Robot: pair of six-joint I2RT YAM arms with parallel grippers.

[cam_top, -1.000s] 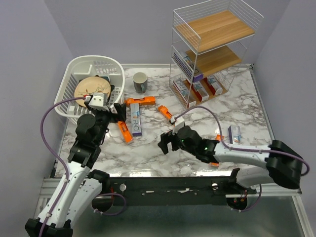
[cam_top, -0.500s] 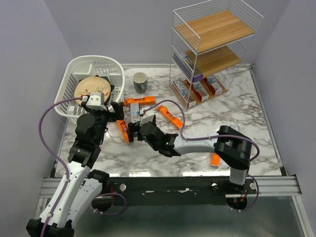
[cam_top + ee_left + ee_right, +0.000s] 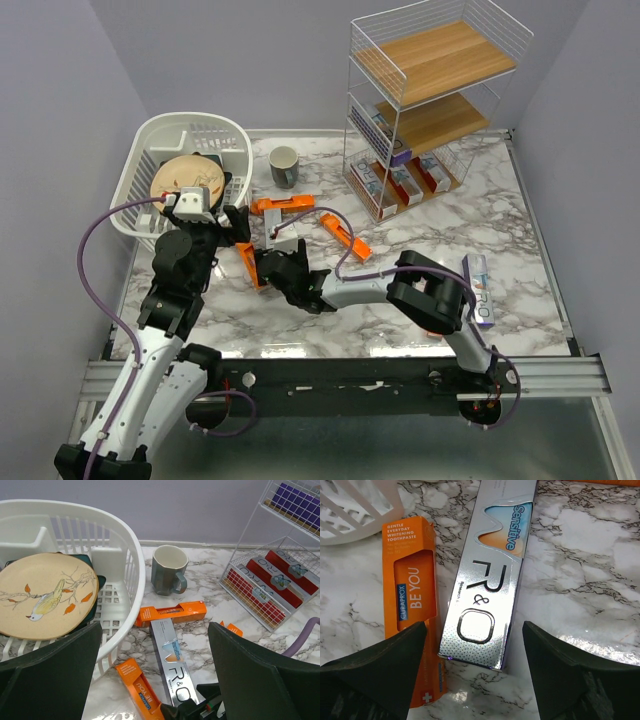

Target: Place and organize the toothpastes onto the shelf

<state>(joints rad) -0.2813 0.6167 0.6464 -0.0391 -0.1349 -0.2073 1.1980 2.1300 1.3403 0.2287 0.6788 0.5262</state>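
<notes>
Now in the pickup step: reaching far across to the left half of the table [image 3: 520,225] with the right pincer [image 3: 282,262], lowered over the silver toothpaste box [image 3: 490,575] lying flat on the marble just beside an orange box [image 3: 415,595]. Straddling the near end of that silver box with fingers apart, one on each side, not yet clamped on its long edges as far as the wrist view tells. Holding the left pincer [image 3: 232,224] spread wide and empty beside the white basket [image 3: 180,128], above the same cluster. Already stocked on the shelf [image 3: 440,60]: several boxes on the bottom tier, one purple-sided on the middle. Loose on the table: more orange boxes near the mug [image 3: 284,166] and another silver one toward the right edge. Next, likely: closing squarely on the long sides without catching the orange neighbour, shifting the box slightly, then opening again with it still on the table
</notes>
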